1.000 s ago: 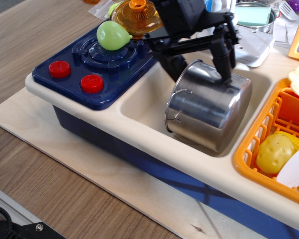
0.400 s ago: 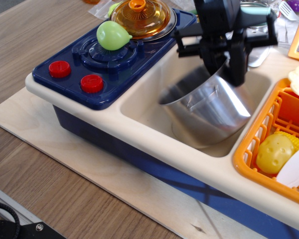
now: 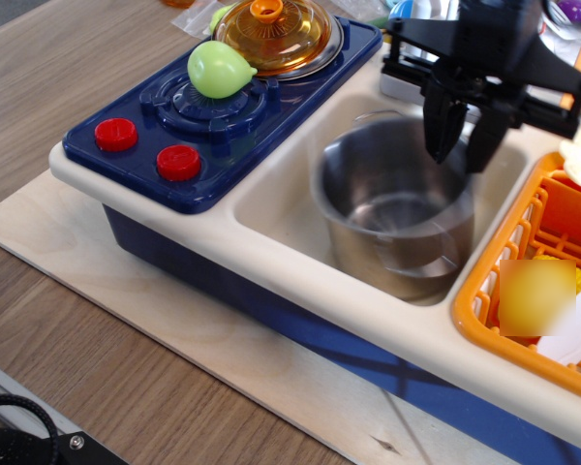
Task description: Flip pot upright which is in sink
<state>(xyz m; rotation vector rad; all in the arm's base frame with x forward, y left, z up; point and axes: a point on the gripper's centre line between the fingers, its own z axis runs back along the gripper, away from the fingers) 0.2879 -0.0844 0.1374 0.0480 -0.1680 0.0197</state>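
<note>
A shiny stainless-steel cylindrical pot point(image 3: 395, 215) stands upright, mouth up, inside the cream plastic rectangular sink point(image 3: 281, 189) of a navy-based play kitchen on the wooden table point(image 3: 58, 320), towards its right edge. The black robot hand point(image 3: 462, 145) hangs over the pot's far right rim, fingers close together; whether they grip the rim cannot be told.

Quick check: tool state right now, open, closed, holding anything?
Tool: nearly closed, can't tell if holding anything, fingers close together at the far rim of the upright pot.
</note>
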